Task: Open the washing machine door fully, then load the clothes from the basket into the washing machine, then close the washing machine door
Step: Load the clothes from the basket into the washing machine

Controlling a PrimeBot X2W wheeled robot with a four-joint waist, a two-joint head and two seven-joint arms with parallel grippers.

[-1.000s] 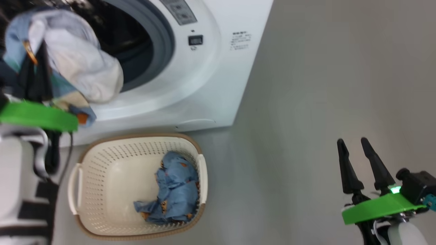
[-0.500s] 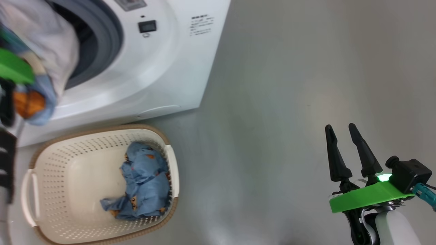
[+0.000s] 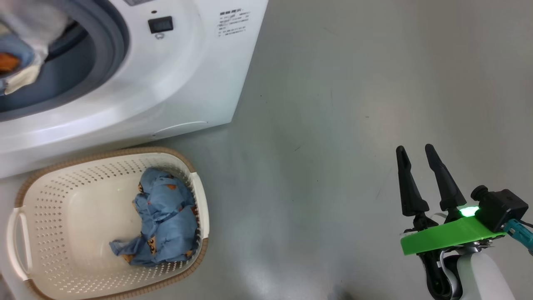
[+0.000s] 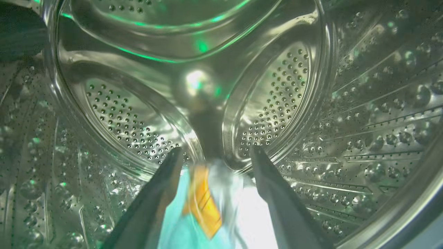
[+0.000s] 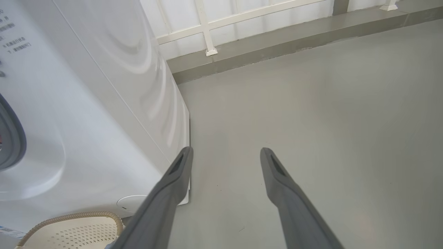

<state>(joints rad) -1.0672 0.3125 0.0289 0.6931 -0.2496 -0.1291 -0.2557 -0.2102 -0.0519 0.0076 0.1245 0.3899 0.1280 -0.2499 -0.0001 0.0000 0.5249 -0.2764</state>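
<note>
The white washing machine (image 3: 187, 75) stands at the upper left, its grey rubber ring (image 3: 112, 50) around the open mouth; the washing machine door is out of view. My left gripper (image 4: 217, 149) is inside the steel drum (image 4: 311, 103), open, fingers spread wide. A blurred light blue, orange and white garment (image 4: 207, 207) lies loose between the finger bases; it also hangs in the mouth (image 3: 21, 50). More blue clothes (image 3: 162, 225) lie in the cream basket (image 3: 104, 166) on the floor below the machine. My right gripper (image 3: 414, 148) hovers open and empty at the lower right.
Grey floor (image 3: 333, 125) spreads to the right of the machine and basket. In the right wrist view, the machine's side panel (image 5: 138, 86) is on the left, the basket rim (image 5: 76, 218) at the bottom left, and a raised kerb with white railing (image 5: 277, 34) lies beyond.
The head camera has swung, shifting the whole picture left. The garment has gone from in front of the machine into its mouth, and my left gripper has opened. The right gripper stays open.
</note>
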